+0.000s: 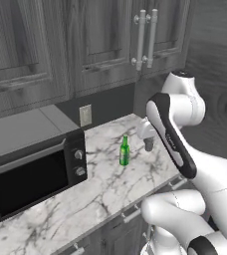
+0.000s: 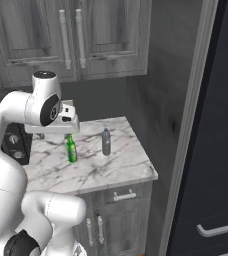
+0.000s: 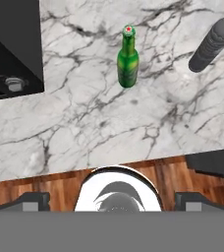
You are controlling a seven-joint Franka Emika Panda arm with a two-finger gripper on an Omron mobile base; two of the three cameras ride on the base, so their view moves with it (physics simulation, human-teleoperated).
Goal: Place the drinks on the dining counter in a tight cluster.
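White-grey veined marble counter (image 3: pixel 84 118) beside the black microwave (image 1: pixel 31 174) carries the slim green glass bottle (image 3: pixel 127 59) and, well apart from it, the small grey bottle (image 3: pixel 211 44), both upright. Gripper (image 3: pixel 112 199) hovers above, jaws apparently fully spread, gripping nothing.

A slim green glass bottle (image 3: pixel 128 58) with a red cap is seen upright on the marble counter (image 3: pixel 84 123) beside the microwave. A small grey bottle (image 3: pixel 213 43), blue-capped, is stood near it, apart
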